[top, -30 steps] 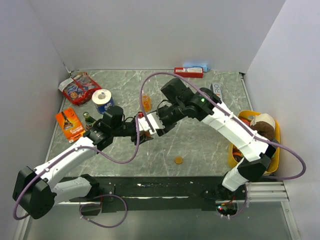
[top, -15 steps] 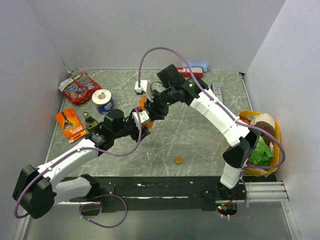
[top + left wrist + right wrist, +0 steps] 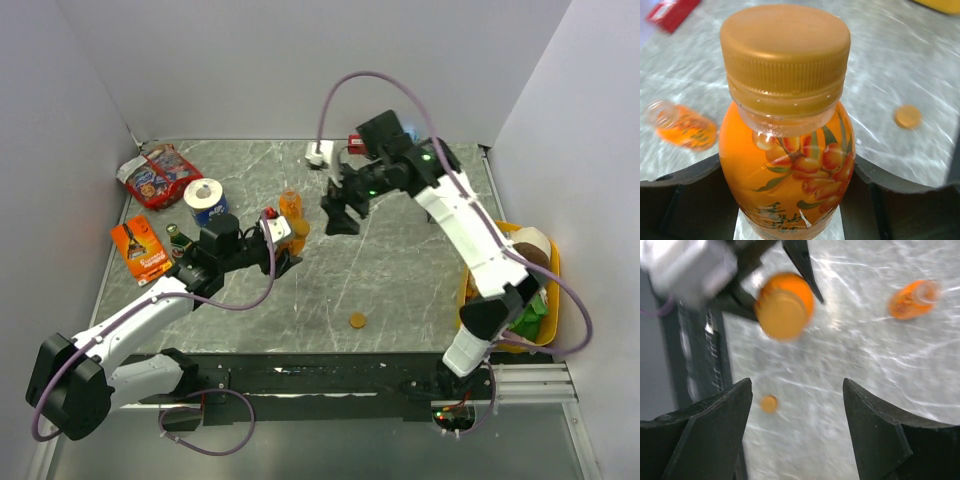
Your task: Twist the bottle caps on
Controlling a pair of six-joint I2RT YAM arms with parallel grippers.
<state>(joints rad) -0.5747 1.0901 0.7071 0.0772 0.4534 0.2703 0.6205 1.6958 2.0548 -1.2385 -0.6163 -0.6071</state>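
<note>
Left fingers (image 3: 686, 199) grip bottle (image 3: 790, 165) (capped, upright)

Top view. I read the broadest open lane on the desk (image 3: 410, 285) as running from centre toward the near right, broken only by the loose cap (image 3: 356, 320). The open bottle (image 3: 291, 203) stands just behind the left end effector (image 3: 289, 241), clamped on the capped bottle (image 3: 298, 231), and left of the spread right end effector (image 3: 338, 218). Toilet roll (image 3: 205, 200), green bottle (image 3: 177, 238) and snack packets (image 3: 155, 175) crowd the far left. The yellow basket (image 3: 553, 268) walls the right edge.
</note>
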